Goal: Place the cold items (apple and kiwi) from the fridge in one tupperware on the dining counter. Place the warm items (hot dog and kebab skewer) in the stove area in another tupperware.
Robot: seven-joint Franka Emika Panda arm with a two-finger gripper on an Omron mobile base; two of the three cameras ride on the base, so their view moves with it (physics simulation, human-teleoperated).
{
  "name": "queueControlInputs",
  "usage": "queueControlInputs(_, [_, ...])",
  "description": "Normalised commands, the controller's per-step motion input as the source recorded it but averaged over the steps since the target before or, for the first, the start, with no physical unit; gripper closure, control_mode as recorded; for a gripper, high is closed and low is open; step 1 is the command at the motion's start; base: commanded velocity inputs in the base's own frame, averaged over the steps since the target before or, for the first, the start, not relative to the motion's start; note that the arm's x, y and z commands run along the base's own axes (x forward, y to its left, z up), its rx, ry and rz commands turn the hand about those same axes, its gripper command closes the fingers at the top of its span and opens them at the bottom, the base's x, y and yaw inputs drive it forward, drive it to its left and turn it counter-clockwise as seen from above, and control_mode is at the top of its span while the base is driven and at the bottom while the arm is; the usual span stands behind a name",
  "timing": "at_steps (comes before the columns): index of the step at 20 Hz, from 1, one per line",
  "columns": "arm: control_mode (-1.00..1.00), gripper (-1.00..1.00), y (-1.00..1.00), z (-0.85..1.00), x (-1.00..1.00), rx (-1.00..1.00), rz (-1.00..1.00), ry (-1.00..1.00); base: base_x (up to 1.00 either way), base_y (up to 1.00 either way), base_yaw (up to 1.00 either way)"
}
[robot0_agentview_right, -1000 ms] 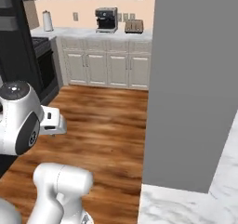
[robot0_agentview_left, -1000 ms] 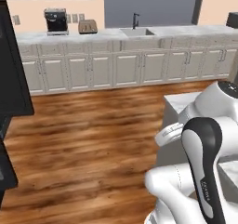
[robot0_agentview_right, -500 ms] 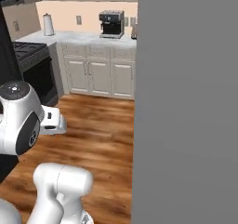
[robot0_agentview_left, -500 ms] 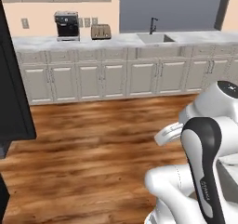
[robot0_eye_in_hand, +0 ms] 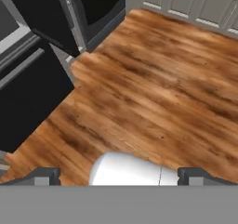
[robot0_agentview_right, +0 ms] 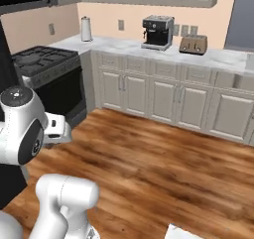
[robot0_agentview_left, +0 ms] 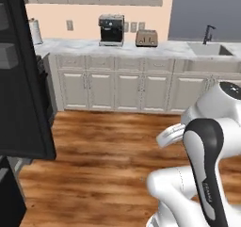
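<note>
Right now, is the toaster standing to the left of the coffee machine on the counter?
No, in the right base view the toaster stands to the right of the coffee machine on the counter.

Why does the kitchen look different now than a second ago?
The base turned left, so the whole view slid: the black coffee machine and toaster moved toward the middle, and the black stove came into sight. The arm stayed folded, fingers holding nothing.
</note>
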Motion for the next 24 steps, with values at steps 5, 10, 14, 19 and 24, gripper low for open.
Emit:
queueControlInputs(5, [1.00,-1.00,0.00,0.00,0.00,0.00,0.00,0.00,1.00,-0.08,0.50])
queueControlInputs(10, [1.00,-1.00,0.00,0.00,0.00,0.00,0.00,0.00,1.00,-0.16,0.51])
queueControlInputs(14, [1.00,-1.00,0.00,0.00,0.00,0.00,0.00,0.00,0.99,-0.45,0.47])
queueControlInputs(19, [1.00,-1.00,0.00,0.00,0.00,0.00,0.00,0.00,1.00,-0.45,0.47])
queueControlInputs(24, [1.00,-1.00,0.00,0.00,0.00,0.00,0.00,0.00,1.00,-0.35,0.50])
